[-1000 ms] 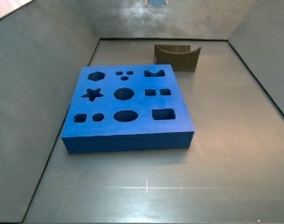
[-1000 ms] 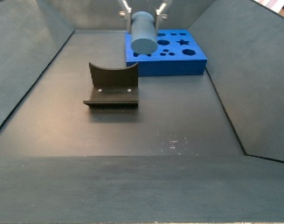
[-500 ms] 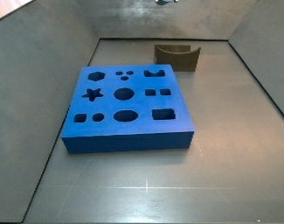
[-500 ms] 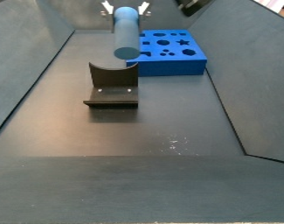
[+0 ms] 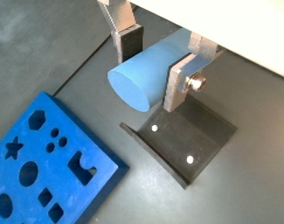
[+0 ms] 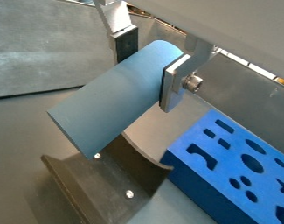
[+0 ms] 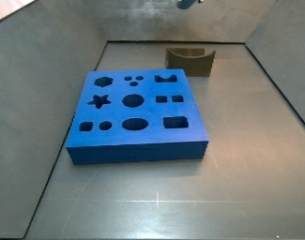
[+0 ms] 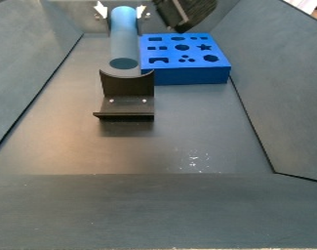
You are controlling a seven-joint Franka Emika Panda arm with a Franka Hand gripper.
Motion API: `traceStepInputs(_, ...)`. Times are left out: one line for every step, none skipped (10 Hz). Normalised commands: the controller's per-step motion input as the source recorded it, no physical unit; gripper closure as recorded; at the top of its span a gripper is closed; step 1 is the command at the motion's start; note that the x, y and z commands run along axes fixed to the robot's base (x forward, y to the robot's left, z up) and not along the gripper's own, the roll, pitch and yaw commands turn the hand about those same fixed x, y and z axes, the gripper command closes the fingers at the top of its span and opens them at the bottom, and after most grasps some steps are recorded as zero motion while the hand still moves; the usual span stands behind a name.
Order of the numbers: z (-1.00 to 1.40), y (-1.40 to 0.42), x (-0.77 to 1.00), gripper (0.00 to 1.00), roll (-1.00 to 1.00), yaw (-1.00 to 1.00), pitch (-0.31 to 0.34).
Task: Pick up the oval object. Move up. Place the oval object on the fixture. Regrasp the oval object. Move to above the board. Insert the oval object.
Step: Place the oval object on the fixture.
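Since a second ago the peg [image 8: 122, 41] has swung across from beside the board [image 8: 184, 57] and now hangs right over the fixture [image 8: 124, 93], its lower end well above the notch and not touching it.

Nearest in that side view is bare grey floor, then the fixture, then the board behind and to one side. In the opposite side view the board [image 7: 133, 111] comes first and the fixture [image 7: 190, 60] sits beyond it.

Both wrist views show the hand [image 5: 154, 59] clamped on the peg [image 5: 145, 73] near its upper end, one silver finger [image 6: 176, 81] flat against its side. The peg [image 6: 114, 109] looks smooth, stiff and light, likely slippery, so the regrasp is probably best taken across its round body near mid-length.
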Motion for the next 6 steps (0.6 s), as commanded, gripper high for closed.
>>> traceStepInputs(-1.00, 0.08, 0.12, 1.00, -1.00, -0.11, 0.066)
traceStepInputs(-1.00, 0.08, 0.12, 1.00, -1.00, -0.12, 0.066)
traceStepInputs(-1.00, 0.08, 0.14, 1.00, -1.00, -0.13, 0.082)
traceStepInputs(-1.00, 0.10, 0.15, 1.00, -1.00, -0.15, 0.099)
traceStepInputs(-1.00, 0.10, 0.16, 1.00, -0.94, -0.16, 0.092)
traceStepInputs(-1.00, 0.10, 0.16, 1.00, -0.83, -0.16, 0.078)
